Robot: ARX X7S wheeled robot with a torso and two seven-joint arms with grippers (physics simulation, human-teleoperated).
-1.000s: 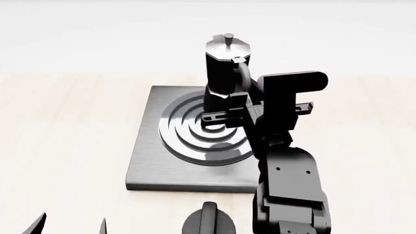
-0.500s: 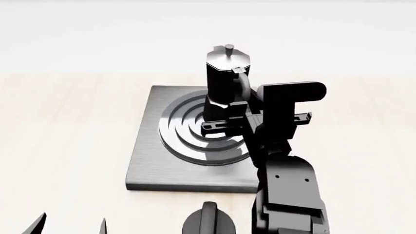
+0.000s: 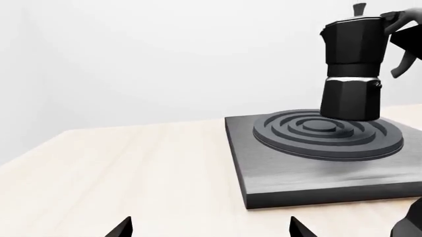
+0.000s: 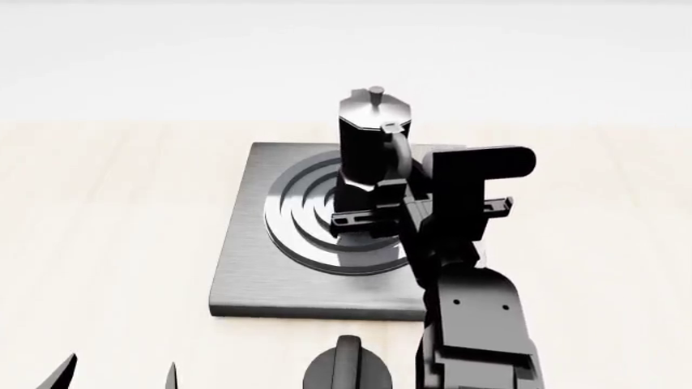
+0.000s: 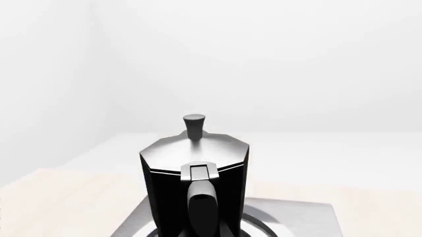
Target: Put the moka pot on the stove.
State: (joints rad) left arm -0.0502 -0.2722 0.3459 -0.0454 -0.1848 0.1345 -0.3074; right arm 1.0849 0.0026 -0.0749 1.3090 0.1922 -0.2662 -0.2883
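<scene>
We're nearly done: the moka pot (image 4: 371,146) is held just above the burner rings of the stove (image 4: 243,259), toward its 1 o'clock side, our right gripper (image 4: 373,212) looks clamped on the handle so only lowering it and letting go remain, and the left gripper (image 4: 113,377) is spread open.

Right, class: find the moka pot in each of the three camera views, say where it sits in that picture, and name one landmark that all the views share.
Left wrist view: the moka pot is at upper right, over the burner rings.
Head view: the pot is just above centre, at the stove's far side, ahead of the right gripper.
Right wrist view: the pot fills the lower centre, handle toward the camera.
Shared landmark: the stove, beneath the pot in every view.
</scene>
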